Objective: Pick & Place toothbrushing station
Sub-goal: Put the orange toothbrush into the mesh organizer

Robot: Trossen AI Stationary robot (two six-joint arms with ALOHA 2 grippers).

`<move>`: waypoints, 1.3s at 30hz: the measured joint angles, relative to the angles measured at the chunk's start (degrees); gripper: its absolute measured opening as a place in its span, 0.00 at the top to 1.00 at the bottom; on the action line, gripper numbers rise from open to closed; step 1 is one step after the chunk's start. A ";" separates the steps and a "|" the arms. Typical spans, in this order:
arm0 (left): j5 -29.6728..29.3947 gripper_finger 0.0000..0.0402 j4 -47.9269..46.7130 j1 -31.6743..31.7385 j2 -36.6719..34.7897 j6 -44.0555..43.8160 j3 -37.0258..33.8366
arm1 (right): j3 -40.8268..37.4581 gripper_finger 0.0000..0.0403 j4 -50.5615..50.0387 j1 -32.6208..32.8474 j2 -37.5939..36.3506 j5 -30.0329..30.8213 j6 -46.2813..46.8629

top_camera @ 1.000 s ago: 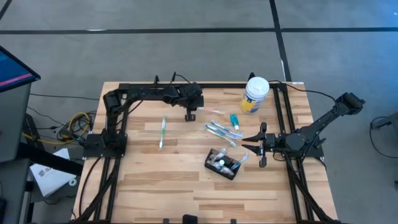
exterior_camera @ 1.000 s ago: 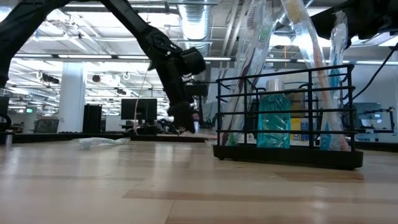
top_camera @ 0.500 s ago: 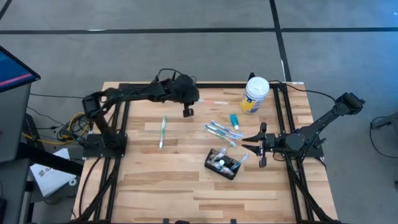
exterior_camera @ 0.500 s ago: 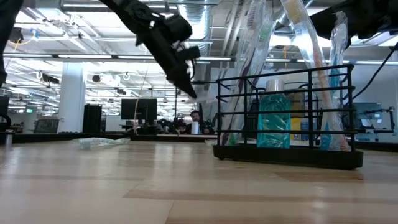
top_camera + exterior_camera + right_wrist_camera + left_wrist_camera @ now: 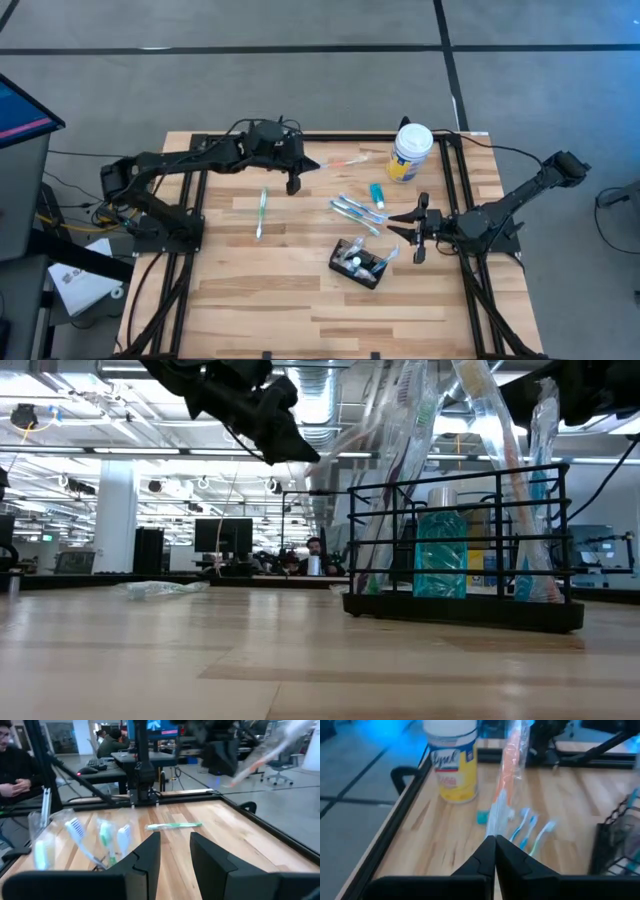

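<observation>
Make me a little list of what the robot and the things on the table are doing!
left gripper: shut on orange toothbrush in clear wrap, lifted over the table's far side
right gripper: open, empty, waiting beside the holder
holder: black rack on the table, toothbrushes and a teal bottle inside
loose toothbrushes: lying flat near the holder
green toothbrush: lying alone
tub: upright, far edge

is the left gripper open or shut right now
Shut. In the left wrist view the left gripper's dark fingers meet at their tips, pinching the clear wrapper of an orange packaged toothbrush that hangs above the table.
</observation>
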 joint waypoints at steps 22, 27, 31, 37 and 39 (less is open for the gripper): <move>-1.51 1.00 19.34 -11.57 -1.08 -6.75 -2.39 | 0.00 0.76 20.91 -9.28 -0.01 -6.86 -13.97; -2.47 1.00 21.58 -13.30 -1.08 -6.71 -2.39 | 0.00 0.76 24.54 -12.07 0.00 -12.68 -17.13; -2.69 1.00 24.34 -14.34 -0.44 -6.71 -2.39 | 0.00 0.76 25.53 -14.04 -0.01 -15.44 -17.10; -2.73 1.00 30.36 -15.80 5.23 -7.19 -2.43 | 0.02 0.76 25.83 -15.40 1.04 -18.29 -17.10; -2.71 1.00 32.63 -16.05 7.35 -7.82 -2.43 | 0.02 0.76 26.10 -15.29 1.56 -18.42 -17.14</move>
